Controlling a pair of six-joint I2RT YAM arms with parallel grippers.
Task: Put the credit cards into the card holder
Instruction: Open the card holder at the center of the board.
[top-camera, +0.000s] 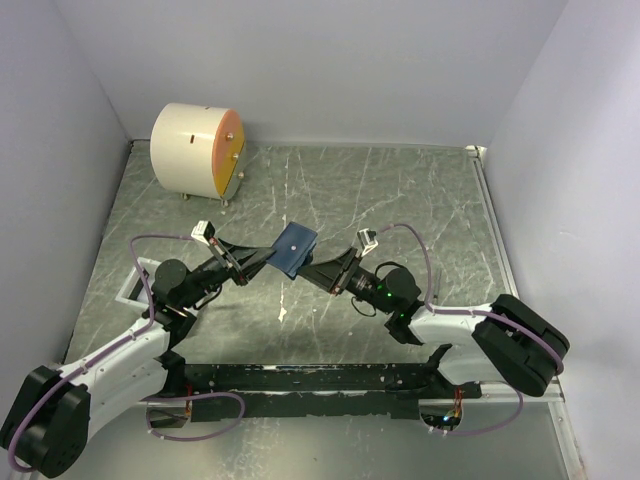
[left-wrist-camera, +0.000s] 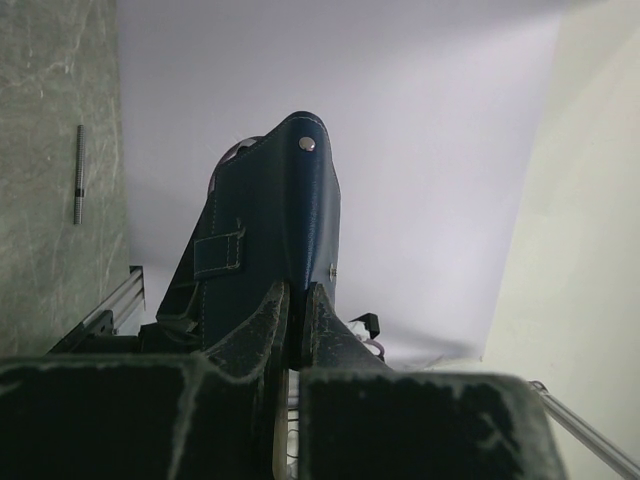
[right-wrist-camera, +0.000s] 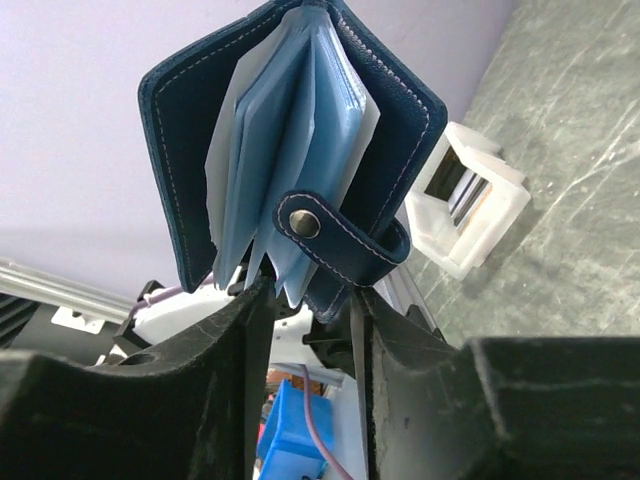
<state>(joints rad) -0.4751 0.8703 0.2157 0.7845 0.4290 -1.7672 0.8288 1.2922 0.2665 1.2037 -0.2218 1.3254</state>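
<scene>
Left jaws clenched on card holder (left-wrist-camera: 270, 225), aloft over desk (top-camera: 400, 200), midway between side edges. Right jaws astride its pockets (right-wrist-camera: 290, 150), grip uncertain. Opening step; next: fetching credit cards, unseen.

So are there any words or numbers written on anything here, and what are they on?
No words or numbers can be read in any view.
The card holder is plain blue, with only a metal snap.
The white tray shows no writing.
The cream drum shows no writing, only its orange face.
</scene>
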